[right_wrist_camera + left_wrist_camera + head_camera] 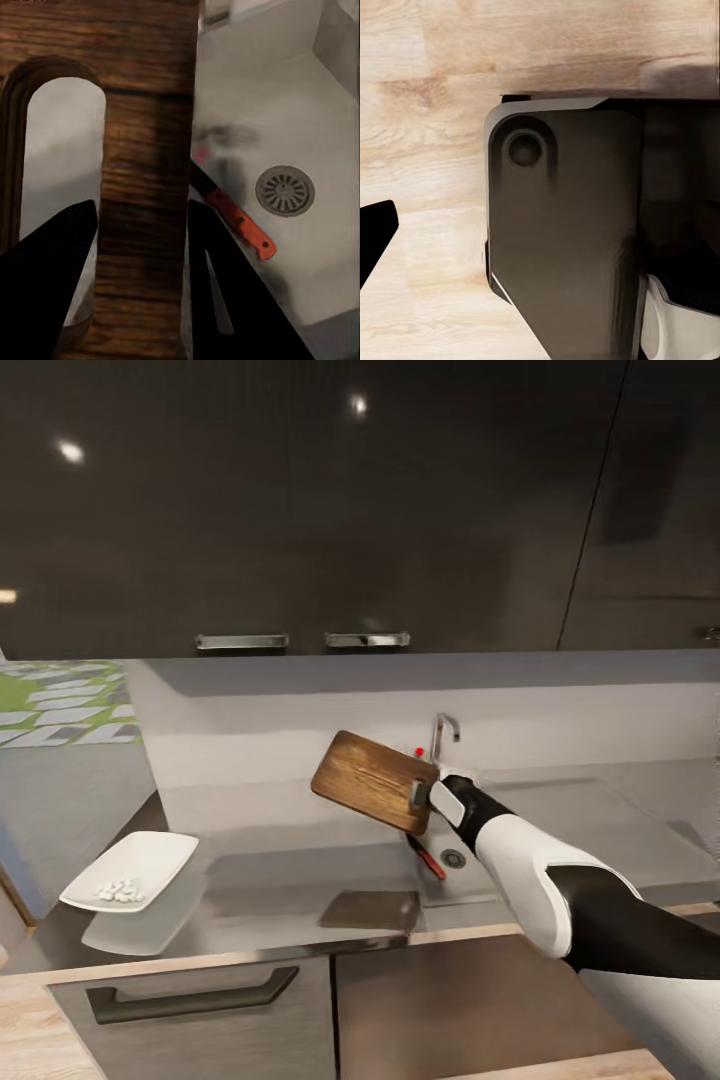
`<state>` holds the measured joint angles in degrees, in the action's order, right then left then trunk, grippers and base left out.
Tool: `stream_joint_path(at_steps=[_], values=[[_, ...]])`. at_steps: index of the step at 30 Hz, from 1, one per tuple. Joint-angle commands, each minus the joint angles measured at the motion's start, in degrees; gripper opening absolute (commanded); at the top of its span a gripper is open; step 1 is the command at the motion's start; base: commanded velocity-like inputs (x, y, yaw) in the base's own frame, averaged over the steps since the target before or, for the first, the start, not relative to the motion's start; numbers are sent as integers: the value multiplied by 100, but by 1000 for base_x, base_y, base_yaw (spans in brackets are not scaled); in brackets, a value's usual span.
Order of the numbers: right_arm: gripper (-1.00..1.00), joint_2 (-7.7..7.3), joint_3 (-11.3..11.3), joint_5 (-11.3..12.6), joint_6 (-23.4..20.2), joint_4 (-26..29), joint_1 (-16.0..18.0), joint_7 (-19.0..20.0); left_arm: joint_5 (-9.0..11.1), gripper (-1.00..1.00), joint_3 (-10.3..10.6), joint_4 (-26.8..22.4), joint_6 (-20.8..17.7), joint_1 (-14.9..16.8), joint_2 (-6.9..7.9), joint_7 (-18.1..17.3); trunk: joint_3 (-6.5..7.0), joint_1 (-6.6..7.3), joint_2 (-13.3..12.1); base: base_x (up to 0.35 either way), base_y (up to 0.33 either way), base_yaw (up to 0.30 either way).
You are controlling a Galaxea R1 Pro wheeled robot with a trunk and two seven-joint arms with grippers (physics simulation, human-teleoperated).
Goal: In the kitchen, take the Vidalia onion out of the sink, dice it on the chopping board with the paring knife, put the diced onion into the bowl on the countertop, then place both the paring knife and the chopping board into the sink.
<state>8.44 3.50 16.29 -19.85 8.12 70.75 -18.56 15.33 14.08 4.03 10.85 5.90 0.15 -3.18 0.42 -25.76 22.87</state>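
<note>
Dark cabinets hang above the grey table (250, 860). Over the sink (560, 830) the right hand (425, 794) is clamped on the board (372, 780) at its slot end — stiff, seemingly light, tilted. Knife (234, 217) lies in the basin — diced bits in the bowl (130, 870).

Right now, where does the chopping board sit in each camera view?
Head view: chopping board held tilted above the counter, just left of the sink, in the right gripper.
Right wrist view: board close up between the fingers.
Left wrist view: not in it.
Shared landmark: the knife in the sink.
</note>
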Motion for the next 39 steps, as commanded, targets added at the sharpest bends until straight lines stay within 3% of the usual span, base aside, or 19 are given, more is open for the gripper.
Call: stream_joint_path(at_steps=[1,5,8,9,15,19,24,28,32,39], values=[[-100,30,37,192,10,-95,0,-135,58,100,42,27,40,8,0,-33,-2,-2,6,0,-320,0],[-100,92,54,384,326,-236,0,-494,59,100,42,27,40,8,2,-33,-2,-2,6,0,-279,0],[-100,107,263,704,370,-188,0,-1217,59,100,42,27,40,8,6,-33,-2,-2,6,0,-88,0],[-100,110,365,887,387,-139,0,-1644,62,100,42,27,40,8,8,-33,-2,-2,6,0,-27,0],[-100,155,504,1667,446,625,0,-3414,70,100,36,19,48,8,24,-33,-2,-2,6,0,-6,0],[-100,155,511,2070,1041,692,0,-4288,86,100,-39,17,49,8,50,-26,-2,-2,6,0,0,0],[-100,155,511,2172,1384,693,0,-4688,141,100,-361,17,49,8,123,-25,-2,-2,6,0,0,0],[-100,155,506,2322,1532,679,0,-5219,156,100,-477,18,49,8,157,30,-2,-2,6,0,-13,0],[-100,155,503,2375,1812,615,0,-5361,191,100,-508,18,49,8,138,410,-2,-2,6,0,-210,58],[-100,155,503,2547,2012,586,0,-5386,199,100,-512,18,49,8,117,501,-2,-2,6,0,-183,229]])
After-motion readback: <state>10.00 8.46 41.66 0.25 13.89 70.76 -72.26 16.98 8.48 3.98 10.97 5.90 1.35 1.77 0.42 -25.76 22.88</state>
